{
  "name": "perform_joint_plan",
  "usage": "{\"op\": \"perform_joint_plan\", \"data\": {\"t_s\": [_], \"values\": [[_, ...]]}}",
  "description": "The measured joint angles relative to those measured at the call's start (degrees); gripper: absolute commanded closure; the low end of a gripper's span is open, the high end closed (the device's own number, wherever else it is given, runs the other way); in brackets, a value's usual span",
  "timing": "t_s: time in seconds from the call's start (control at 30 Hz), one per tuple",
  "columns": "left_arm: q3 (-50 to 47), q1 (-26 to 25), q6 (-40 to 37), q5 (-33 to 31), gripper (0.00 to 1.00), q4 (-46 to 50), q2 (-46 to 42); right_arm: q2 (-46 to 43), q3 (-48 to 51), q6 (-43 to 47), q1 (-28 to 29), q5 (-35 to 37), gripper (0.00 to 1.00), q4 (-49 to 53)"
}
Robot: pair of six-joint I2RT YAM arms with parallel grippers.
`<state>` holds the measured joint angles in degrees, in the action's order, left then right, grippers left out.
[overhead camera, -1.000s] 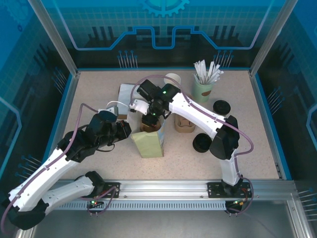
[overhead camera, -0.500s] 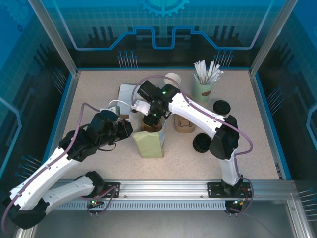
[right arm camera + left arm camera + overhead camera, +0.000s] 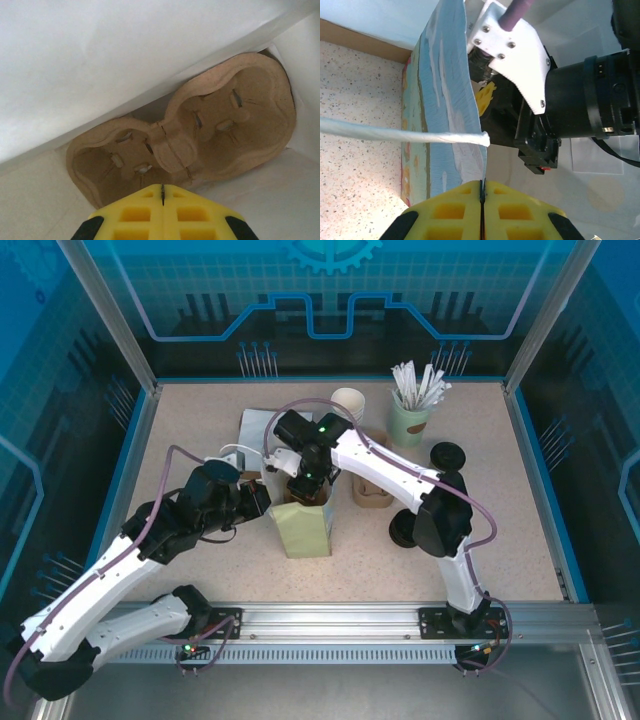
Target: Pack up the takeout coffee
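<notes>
Your takeout coffee cup (image 3: 348, 402) stands upright at the far side of the desk (image 3: 200, 430). It is beyond the paper bag (image 3: 305, 530) and a little to its right, just left of the mint-green cup of sticks (image 3: 410, 420). Its long axis is vertical, so you would come at its wall from the side or down over the rim.

Your right fingers (image 3: 135, 212) are pressed together with nothing between them. They are down inside the bag, above the pulp carrier (image 3: 200, 125) lying on its floor. Your left fingers (image 3: 455, 210) are closed on the bag's edge, holding the mouth.

The right arm looks nearer and is the free one. It would likely need to lift clear of the bag, spread its fingers, then reach away from you and slightly rightward to the cup.
</notes>
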<state>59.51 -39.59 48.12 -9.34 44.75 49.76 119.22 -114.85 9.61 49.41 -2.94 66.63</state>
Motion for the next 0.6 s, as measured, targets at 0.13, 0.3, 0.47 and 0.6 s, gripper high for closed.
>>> {"op": "perform_joint_plan", "data": {"t_s": [0.13, 0.3, 0.47, 0.6], "values": [[0.0, -0.3, 0.0, 0.2, 0.92, -0.3, 0.3, 1.2, -0.3, -1.7, 0.0, 0.5, 1.0, -0.1], [0.0, -0.4, 0.0, 0.1, 0.92, -0.5, 0.5, 2.8, -0.4, -3.3, 0.0, 1.3, 1.0, -0.3], [0.0, -0.7, 0.0, 0.1, 0.92, -0.8, 0.6, 3.5, -0.4, -3.9, 0.0, 1.9, 1.0, -0.3], [0.0, -0.7, 0.0, 0.1, 0.92, -0.8, 0.6, 3.8, -0.4, -4.1, 0.0, 2.6, 1.0, -0.3]]}}
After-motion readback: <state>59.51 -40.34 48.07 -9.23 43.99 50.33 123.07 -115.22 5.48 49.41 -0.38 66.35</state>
